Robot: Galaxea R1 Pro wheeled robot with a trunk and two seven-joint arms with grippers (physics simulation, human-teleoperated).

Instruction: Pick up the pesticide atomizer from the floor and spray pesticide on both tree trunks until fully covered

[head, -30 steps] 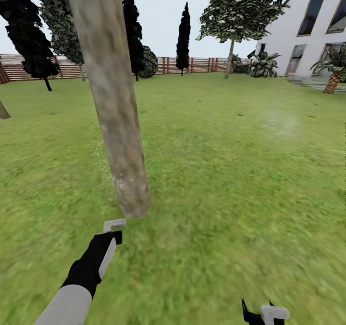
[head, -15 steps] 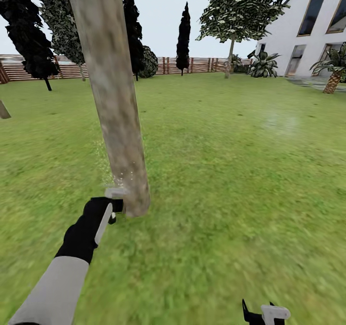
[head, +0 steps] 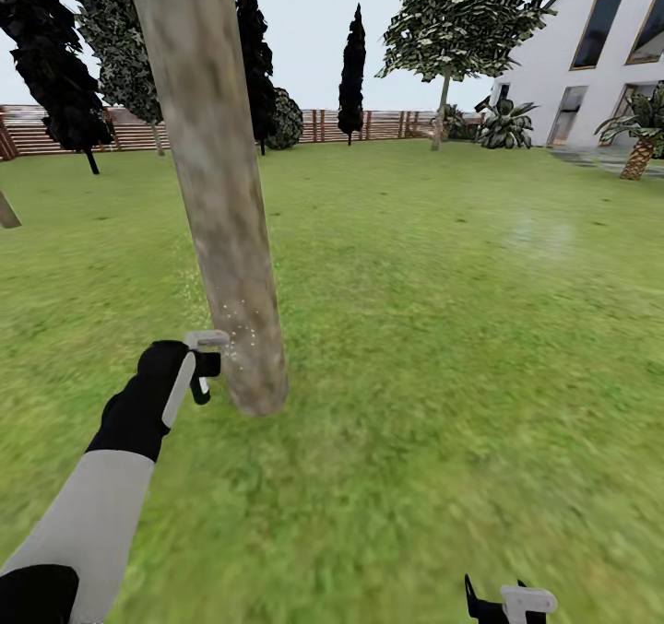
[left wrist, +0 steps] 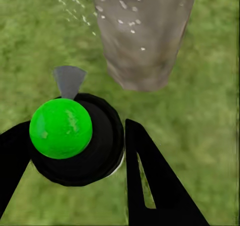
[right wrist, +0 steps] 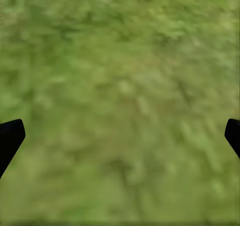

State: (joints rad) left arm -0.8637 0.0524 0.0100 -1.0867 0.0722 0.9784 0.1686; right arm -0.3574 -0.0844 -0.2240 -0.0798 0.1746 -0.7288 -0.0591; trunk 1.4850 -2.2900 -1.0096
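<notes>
The left gripper (left wrist: 75, 156) clenches the pesticide atomizer (left wrist: 75, 141), its nozzle just left of the tree trunk (head: 221, 200), where pale droplets speckle the bark. The right gripper (right wrist: 120, 136) hangs released, fingers wide over grass (head: 461, 329).

There is no text, label, brand name, number or sign that can be read in any of the views.
</notes>
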